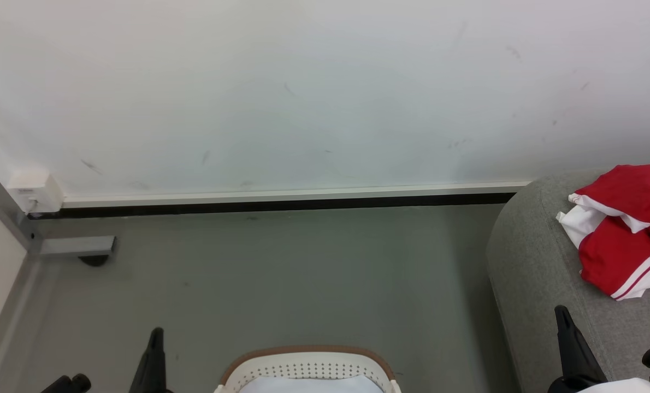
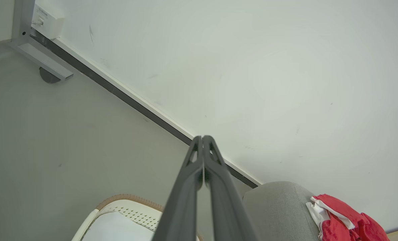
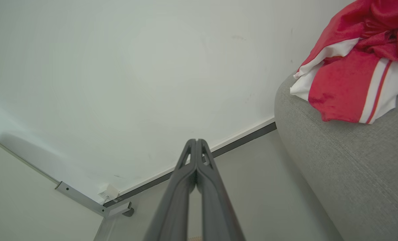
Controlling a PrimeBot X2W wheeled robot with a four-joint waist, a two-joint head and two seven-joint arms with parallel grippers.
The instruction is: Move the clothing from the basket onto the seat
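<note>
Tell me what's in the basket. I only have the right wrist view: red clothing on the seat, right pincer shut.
Observer: A pale white-blue cloth lies in the basket. The part that shows holds nothing red.
Operator: Where's the basket relative to the seat?
Observer: It is on the floor, to the left of the seat and apart from it.
Operator: Left pincer?
Observer: The left pincer is shut and holds nothing.

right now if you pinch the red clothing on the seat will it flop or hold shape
Probably floppy: the clothing lies crumpled in folds on the seat. Likely light too, since the thin fabric drapes over itself.
</note>
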